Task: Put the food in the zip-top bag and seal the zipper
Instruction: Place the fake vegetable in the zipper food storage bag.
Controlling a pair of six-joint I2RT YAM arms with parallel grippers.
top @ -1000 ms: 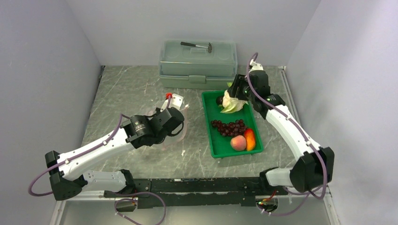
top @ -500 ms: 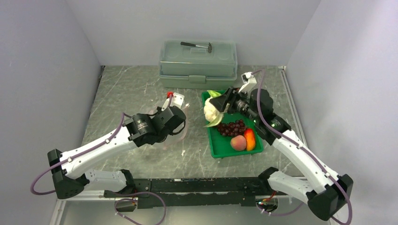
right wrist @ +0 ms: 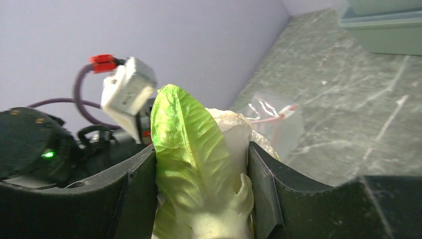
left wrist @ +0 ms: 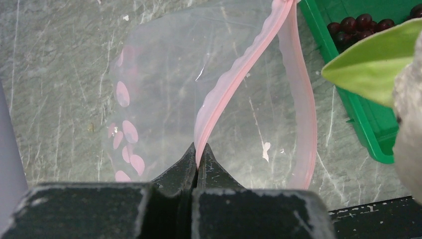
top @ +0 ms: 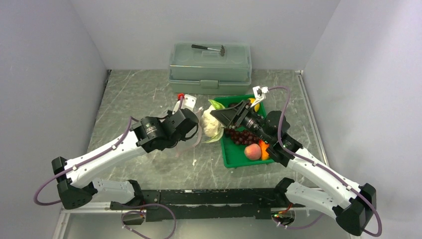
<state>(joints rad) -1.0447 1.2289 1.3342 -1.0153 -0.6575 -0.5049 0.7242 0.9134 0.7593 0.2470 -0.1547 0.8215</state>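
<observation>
My right gripper (top: 222,116) is shut on a cauliflower (top: 211,124) with green leaves (right wrist: 191,149), held in the air just left of the green tray (top: 225,149). My left gripper (left wrist: 199,152) is shut on the pink zipper edge (left wrist: 234,82) of the clear zip-top bag (left wrist: 169,84), holding its mouth open above the table. In the left wrist view the cauliflower's leaf (left wrist: 373,67) sits right of the bag mouth. Dark grapes (top: 244,135), a peach (top: 253,151) and an orange piece (top: 263,152) lie in the tray.
A grey-green lidded toolbox (top: 210,67) with a small hammer (top: 209,48) on top stands at the back. Grey walls close in on both sides. The marble table (top: 134,94) stretches left of the bag.
The right arm has carried the cauliflower out of the tray and leftward, close to the bag mouth. The left gripper has kept hold of the bag, shifting only slightly.
</observation>
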